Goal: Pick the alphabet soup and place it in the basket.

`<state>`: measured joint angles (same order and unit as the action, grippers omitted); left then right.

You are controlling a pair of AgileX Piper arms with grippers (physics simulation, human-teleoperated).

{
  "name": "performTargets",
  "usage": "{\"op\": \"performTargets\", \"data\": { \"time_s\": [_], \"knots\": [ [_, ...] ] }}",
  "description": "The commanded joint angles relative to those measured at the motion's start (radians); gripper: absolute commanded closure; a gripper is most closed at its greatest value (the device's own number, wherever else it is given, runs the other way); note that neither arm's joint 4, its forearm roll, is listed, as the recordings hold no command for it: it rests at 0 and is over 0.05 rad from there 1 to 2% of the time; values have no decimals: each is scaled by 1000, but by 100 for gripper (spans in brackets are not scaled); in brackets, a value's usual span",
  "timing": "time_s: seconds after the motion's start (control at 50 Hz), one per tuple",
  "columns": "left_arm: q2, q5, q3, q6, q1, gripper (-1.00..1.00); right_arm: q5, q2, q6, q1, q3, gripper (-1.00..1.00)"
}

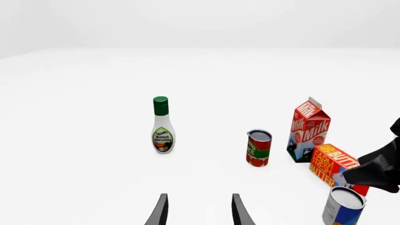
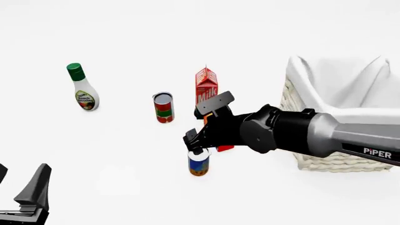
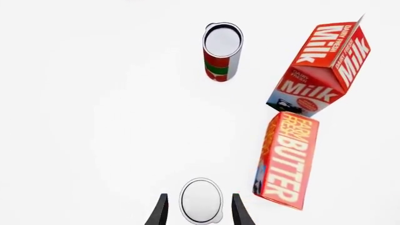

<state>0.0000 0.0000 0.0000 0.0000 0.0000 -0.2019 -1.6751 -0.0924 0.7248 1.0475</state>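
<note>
The alphabet soup (image 2: 198,164), a small can with a silver top and blue label, stands upright on the white table in front of the milk carton. My right gripper (image 2: 195,145) hovers directly above it, open. In the right wrist view its fingers flank the can's silver lid (image 3: 201,200) with a small gap on each side. The left wrist view shows the same can (image 1: 343,206) under the dark right arm. The cream wicker basket (image 2: 331,159) with white lining sits at the right, partly behind the right arm. My left gripper (image 2: 18,177) rests open at the near left, holding nothing.
A red-and-green can (image 2: 164,108) stands left of a milk carton (image 2: 206,86). A butter box (image 3: 287,159) lies close beside the soup can, toward the milk. A ranch dressing bottle (image 2: 82,91) stands at the far left.
</note>
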Motion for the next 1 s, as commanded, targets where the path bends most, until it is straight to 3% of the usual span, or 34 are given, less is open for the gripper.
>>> {"op": "performTargets", "data": {
  "time_s": [0.02,0.18,0.2,0.38,0.5,1.0],
  "knots": [
    [0,0,0,0,0,-100,24,-26,-14,4,-14,-100],
    [0,0,0,0,0,-100,-9,-22,-14,-2,13,-100],
    [0,0,0,0,0,-100,28,-40,-12,-2,-9,-100],
    [0,0,0,0,0,-100,16,-50,-5,-11,1,-100],
    [0,0,0,0,0,-100,58,-76,-7,-3,-23,-100],
    [0,0,0,0,0,-100,45,-94,-15,3,-10,-100]
  ]
}}
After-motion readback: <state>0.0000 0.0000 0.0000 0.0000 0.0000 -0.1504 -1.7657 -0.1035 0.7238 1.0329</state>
